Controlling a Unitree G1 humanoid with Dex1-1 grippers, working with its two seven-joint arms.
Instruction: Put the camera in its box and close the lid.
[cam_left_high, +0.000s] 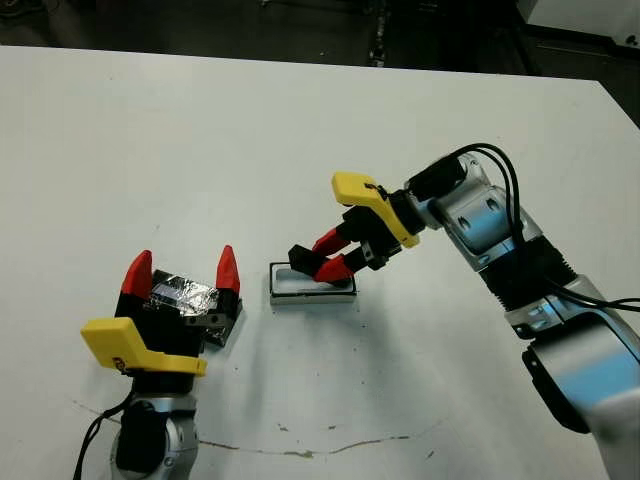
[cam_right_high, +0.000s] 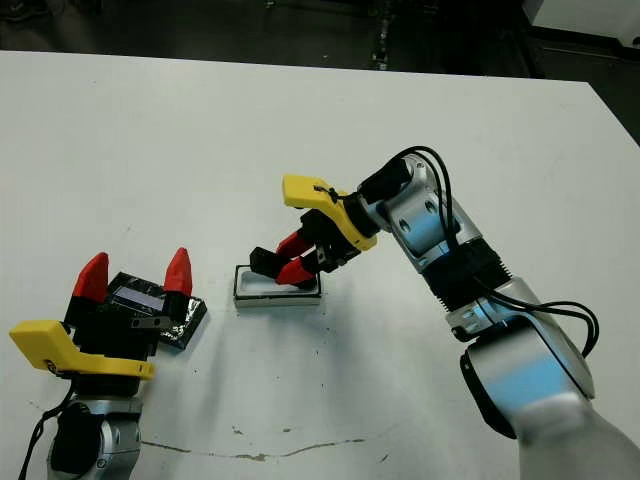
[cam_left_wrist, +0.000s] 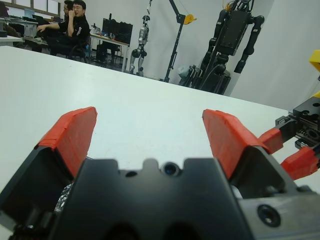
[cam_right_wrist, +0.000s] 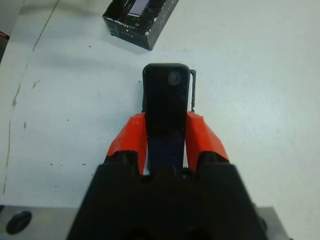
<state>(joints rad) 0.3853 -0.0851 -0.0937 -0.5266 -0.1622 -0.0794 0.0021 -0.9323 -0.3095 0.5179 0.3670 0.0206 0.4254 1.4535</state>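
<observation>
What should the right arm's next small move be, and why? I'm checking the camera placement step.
Probably ease the camera down into the box and then open the fingers. The right gripper is shut on the camera and holds it just over the white-lined box, not yet lying flat inside. The lid waits by the open left gripper.

Left gripper (cam_left_high: 182, 266) at 8 o'clock of the table, wrist low near the front edge, red fingertips (cam_left_wrist: 75, 132) spread wide and pointing toward 12 o'clock. Right arm (cam_left_high: 500, 250) reaching in from 4 o'clock, forearm angled toward 10 o'clock; right gripper (cam_left_high: 318, 257) tilted downward, fingers clamped on a slim black bar.
</observation>
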